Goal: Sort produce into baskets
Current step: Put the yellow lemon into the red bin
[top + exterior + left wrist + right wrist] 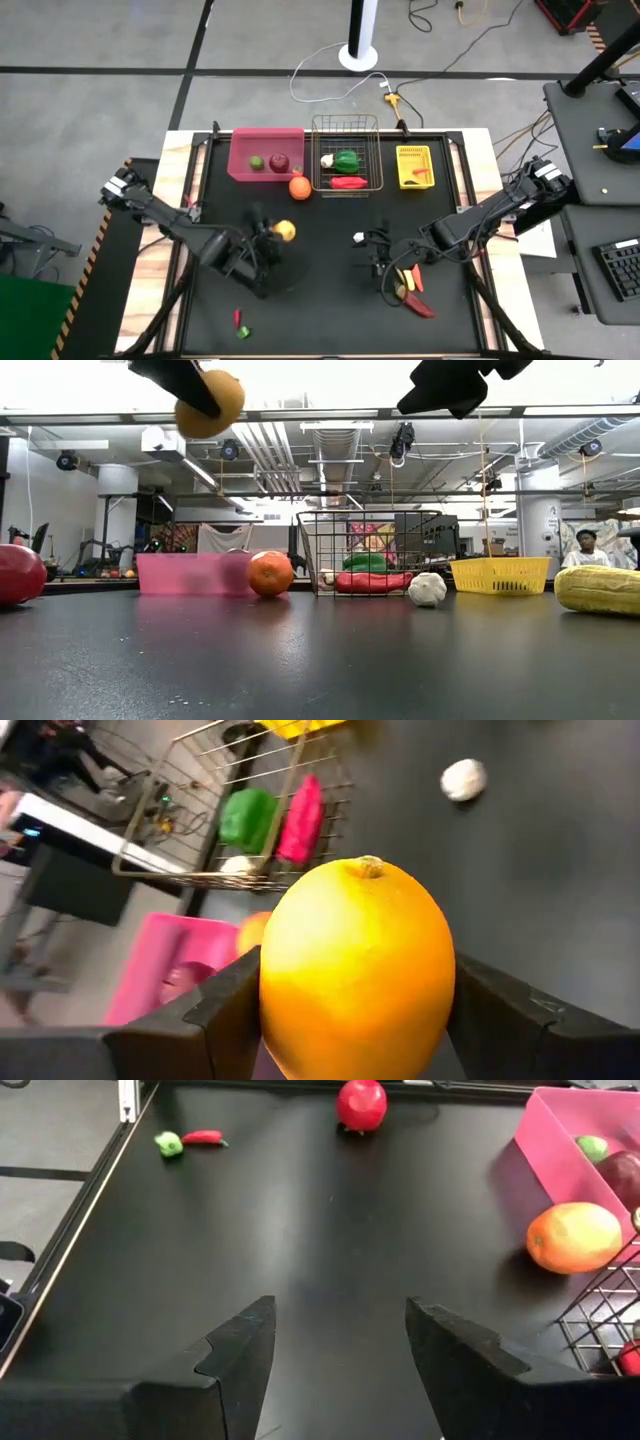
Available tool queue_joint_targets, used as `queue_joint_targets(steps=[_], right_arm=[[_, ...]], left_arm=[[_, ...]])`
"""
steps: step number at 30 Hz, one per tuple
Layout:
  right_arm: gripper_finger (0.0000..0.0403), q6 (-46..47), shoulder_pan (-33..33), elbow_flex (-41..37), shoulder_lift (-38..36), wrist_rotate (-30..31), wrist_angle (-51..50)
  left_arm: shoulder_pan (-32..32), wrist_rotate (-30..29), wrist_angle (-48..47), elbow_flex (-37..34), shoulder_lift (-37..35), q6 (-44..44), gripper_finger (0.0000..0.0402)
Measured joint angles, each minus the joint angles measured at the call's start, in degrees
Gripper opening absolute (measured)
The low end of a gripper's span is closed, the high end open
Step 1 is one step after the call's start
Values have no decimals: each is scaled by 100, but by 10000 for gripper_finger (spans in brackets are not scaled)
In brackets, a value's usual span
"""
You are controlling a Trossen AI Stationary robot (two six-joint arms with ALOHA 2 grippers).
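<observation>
Left gripper [278, 232] grasps lemon [286, 231] aloft, pink bin [265, 153] at 12 o'clock; right gripper [340, 1345] fingers released, empty.

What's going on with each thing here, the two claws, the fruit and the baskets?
Left gripper: fingers shut on the lemon, raised off the table.
Lemon: held in the air.
Right gripper: fingers open, empty.
Orange: on the table, beside the pink bin.
Pink bin: upright, holding produce.
Wire basket: upright, holding produce.
Yellow bin: upright.
</observation>
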Motion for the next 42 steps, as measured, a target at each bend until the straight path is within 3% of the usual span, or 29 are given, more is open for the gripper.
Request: queue_joint_targets(steps=[7,14,17,21,24,29,36,42], right_arm=[[217,-102,-52,0,0,0,-6],[217,-170,-123,0,-2,60,-4],[217,-174,-155,0,-7,89,-4],[217,-171,-185,0,-7,90,-2],[217,-176,-188,0,-7,89,-4],[217,-171,-188,0,-7,89,-22],[217,-176,-188,0,-7,89,-28],[217,-172,-188,0,-7,89,-26]], left_arm=[[1197,164,-1,122,-179,1284,242],[3058,1196,48,112,-559,2133,242],[4085,1781,72,109,-599,1904,242],[5465,2464,16,104,-509,892,242],[6225,2798,18,42,-364,799,242],[6916,2839,28,-24,-108,983,242],[7286,2852,46,-149,71,1045,242],[7459,3249,108,-359,186,661,243]])
